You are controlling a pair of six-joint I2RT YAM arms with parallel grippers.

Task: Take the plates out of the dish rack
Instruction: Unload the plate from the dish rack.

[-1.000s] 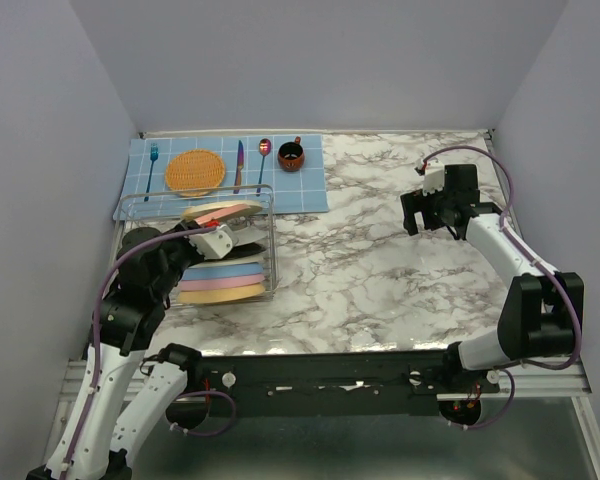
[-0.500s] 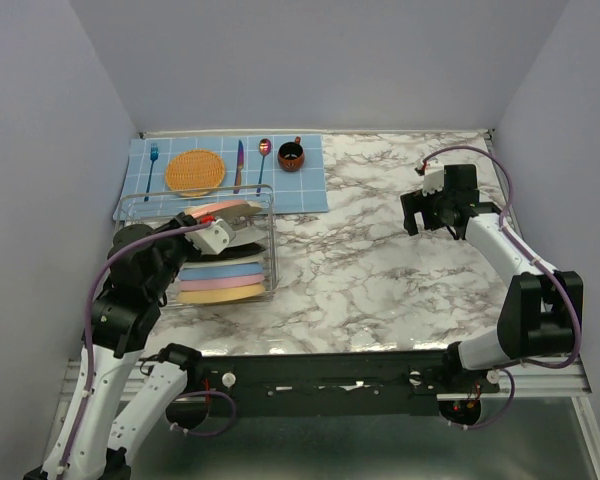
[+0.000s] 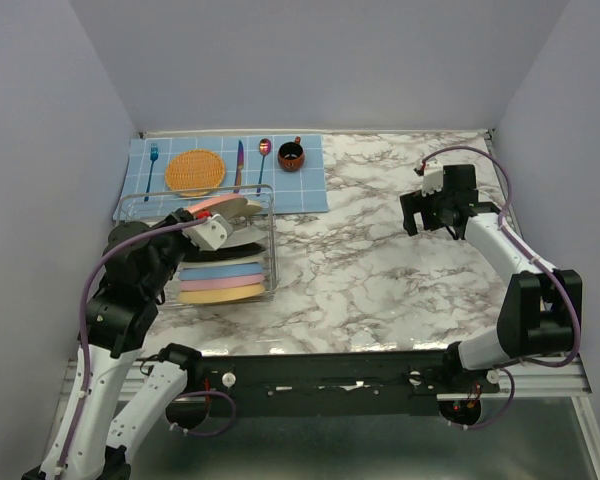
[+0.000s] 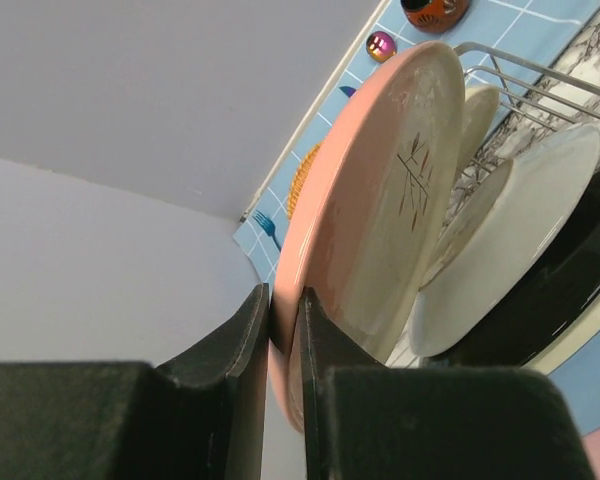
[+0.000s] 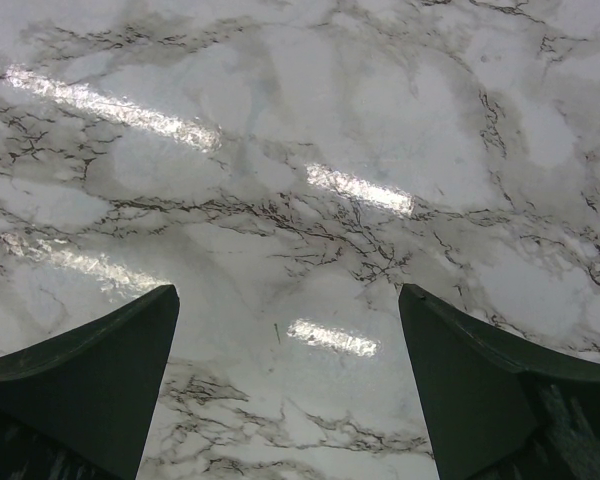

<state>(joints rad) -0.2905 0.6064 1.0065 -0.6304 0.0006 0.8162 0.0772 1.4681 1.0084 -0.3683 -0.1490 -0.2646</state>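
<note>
The cream plate with the twig picture was pinched by its rim in the left gripper. The two black fingers were squeezed nearly together, with only the plate edge between them. In the top view this plate sat at the far end of the dish rack, in the left middle of the frame, tipped up above the others.

Since a second ago it had gone up a little. I think the plate was coming out of its slot (its bottom edge was hidden, so I could not tell if it was free). So the first plate was on its way out. The rest were still waiting: a white plate, a black plate, a blue plate, a pink plate and a yellow-orange plate.

The right gripper had not moved. Its fingers were spread wide over the bare marble table.

No words or labels could be read anywhere.
</note>
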